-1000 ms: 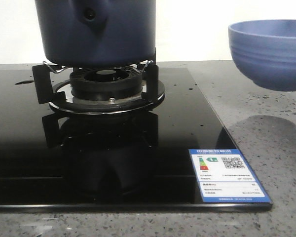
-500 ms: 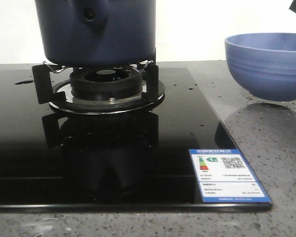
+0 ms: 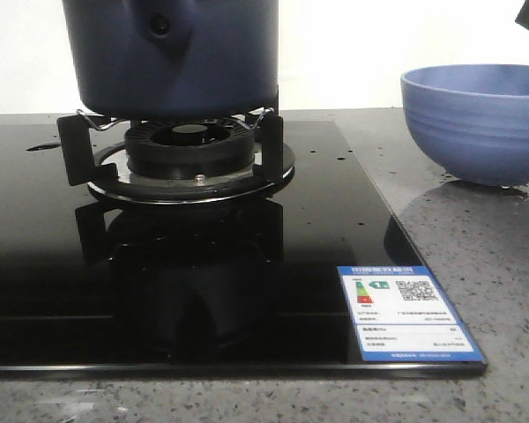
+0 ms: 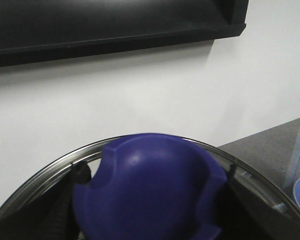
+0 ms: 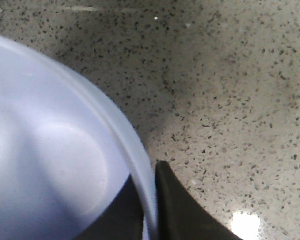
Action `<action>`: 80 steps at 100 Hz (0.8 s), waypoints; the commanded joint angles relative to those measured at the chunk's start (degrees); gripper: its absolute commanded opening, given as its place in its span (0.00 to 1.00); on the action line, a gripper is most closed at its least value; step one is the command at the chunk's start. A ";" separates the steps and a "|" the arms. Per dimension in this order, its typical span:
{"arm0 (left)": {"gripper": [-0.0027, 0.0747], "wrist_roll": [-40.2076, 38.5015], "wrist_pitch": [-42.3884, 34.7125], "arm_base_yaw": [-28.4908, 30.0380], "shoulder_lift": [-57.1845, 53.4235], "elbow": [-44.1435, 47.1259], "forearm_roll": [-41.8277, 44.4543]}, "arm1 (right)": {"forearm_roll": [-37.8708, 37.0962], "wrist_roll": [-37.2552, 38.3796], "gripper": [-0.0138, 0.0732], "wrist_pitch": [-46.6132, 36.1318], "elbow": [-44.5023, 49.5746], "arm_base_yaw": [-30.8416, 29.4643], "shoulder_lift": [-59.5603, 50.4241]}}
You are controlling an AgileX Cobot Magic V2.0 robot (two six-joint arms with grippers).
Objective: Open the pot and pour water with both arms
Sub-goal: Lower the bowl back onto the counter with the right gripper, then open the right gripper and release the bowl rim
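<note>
A plain white wall [image 3: 353,53] closes the scene behind. The tabletop [image 3: 476,256] is grey speckled stone, glossy enough to carry soft reflections, with a black glass hob [image 3: 35,291] set into it (an energy label [image 3: 408,312] sticks to its near right corner). High on the wall runs a dark panel [image 4: 115,22], possibly a shelf or hood. A bright glare spot [image 5: 245,224] marks overhead light.

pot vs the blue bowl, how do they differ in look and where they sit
The pot is dark navy with straight smooth sides; the bowl is lighter periwinkle, rounded and faintly ribbed. The pot sits raised on the burner grate of the black cooktop; the bowl rests lower, on the speckled counter to the right. Both are blue and upright.
</note>
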 commanded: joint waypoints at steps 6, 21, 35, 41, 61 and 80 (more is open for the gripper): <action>0.51 -0.06 -5.07 -0.46 -0.66 -2.00 -2.23 | 1.45 -0.59 0.11 -0.30 -1.43 -0.20 -2.17; 0.51 -0.06 -5.07 -0.46 -0.66 -2.00 -2.23 | 1.45 -0.59 0.11 -0.09 -1.43 -0.20 -2.17; 0.51 -0.06 -4.96 -0.46 -0.66 -2.00 -2.23 | 1.45 -0.59 0.11 0.13 -1.43 -0.20 -2.17; 0.51 -0.06 -4.96 -0.46 -0.66 -2.00 -2.23 | 1.45 -0.59 0.11 0.13 -1.43 -0.20 -2.17; 0.51 -0.06 -4.85 -0.46 -0.66 -2.00 -2.46 | 1.45 -0.59 0.11 0.29 -1.43 -0.20 -2.17; 0.51 -0.06 -4.53 -0.46 -0.66 -2.00 -2.82 | 1.45 -0.59 0.11 0.73 -1.43 -0.20 -2.17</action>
